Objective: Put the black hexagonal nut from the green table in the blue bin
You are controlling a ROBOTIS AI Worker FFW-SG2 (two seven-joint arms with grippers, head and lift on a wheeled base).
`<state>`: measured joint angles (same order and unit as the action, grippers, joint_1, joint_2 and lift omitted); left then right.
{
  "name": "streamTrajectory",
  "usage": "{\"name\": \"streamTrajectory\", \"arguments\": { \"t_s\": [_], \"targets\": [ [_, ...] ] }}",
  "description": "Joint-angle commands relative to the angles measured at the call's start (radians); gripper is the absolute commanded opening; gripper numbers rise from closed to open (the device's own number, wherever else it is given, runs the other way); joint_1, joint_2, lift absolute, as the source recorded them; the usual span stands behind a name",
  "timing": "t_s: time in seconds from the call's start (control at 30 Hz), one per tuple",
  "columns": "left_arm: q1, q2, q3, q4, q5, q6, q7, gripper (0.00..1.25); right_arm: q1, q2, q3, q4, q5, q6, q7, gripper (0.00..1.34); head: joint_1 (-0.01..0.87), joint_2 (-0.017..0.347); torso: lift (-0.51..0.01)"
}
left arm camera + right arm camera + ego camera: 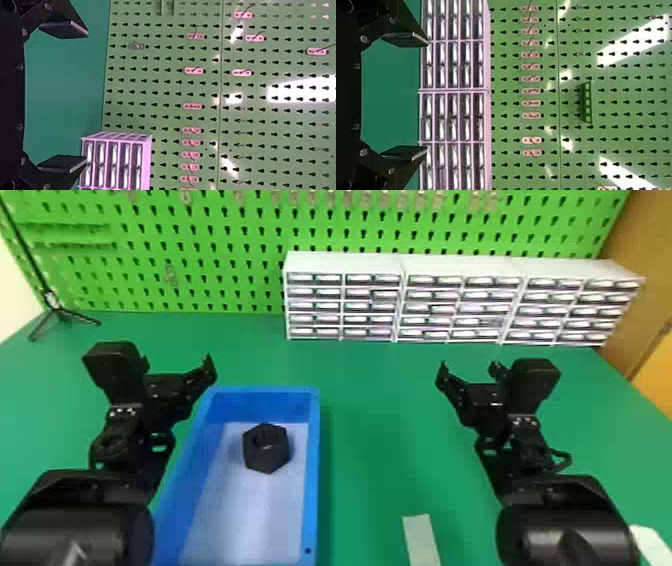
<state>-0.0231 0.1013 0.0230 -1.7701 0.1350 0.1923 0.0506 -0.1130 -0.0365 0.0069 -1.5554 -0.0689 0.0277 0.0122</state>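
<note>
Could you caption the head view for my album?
Black hexagonal nut in the blue bin on the green table, left pincer and right pincer open and empty.

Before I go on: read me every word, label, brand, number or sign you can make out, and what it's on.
No readable text in any view.
Left arm and right arm: a pale mark each, too unclear to read.
Drawer fronts: pale patches, too small and blurred to tell any lettering.
Black nut, blue bin, pale strip: no lettering to make out.
</note>
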Motion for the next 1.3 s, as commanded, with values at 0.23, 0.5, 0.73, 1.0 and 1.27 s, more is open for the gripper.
{"name": "streamTrajectory", "arguments": {
  "t_s": [0.23,0.5,0.73,1.0,1.27],
  "targets": [
    [-0.001,0.0,0.002,0.0,0.0,-0.001,0.0,1.08,0.001,-0.002,-0.002,0.0,0.0,0.001,0.0,1.01,0.686,0.028,-0.096],
    [-0.003,0.0,0.0,0.0,-0.003,0.001,0.0,1.08,0.001,-0.005,-0.002,0.0,0.0,0.005,0.0,1.01,0.686,0.028,-0.096],
    [-0.005,0.0,0.0,0.0,-0.005,0.001,0.0,1.08,0.001,-0.005,0.001,0.0,0.0,0.005,0.0,1.01,0.686,0.028,-0.096],
    [-0.006,0.0,-0.001,0.0,-0.006,0.004,0.0,1.08,0.001,-0.006,0.001,0.0,-0.002,0.005,0.0,1.01,0.686,0.028,-0.096],
    [-0.006,0.0,-0.001,0.0,-0.006,0.004,0.0,1.08,0.001,-0.006,0.001,0.0,-0.002,0.008,0.0,1.01,0.686,0.028,-0.096]
  ]
}}
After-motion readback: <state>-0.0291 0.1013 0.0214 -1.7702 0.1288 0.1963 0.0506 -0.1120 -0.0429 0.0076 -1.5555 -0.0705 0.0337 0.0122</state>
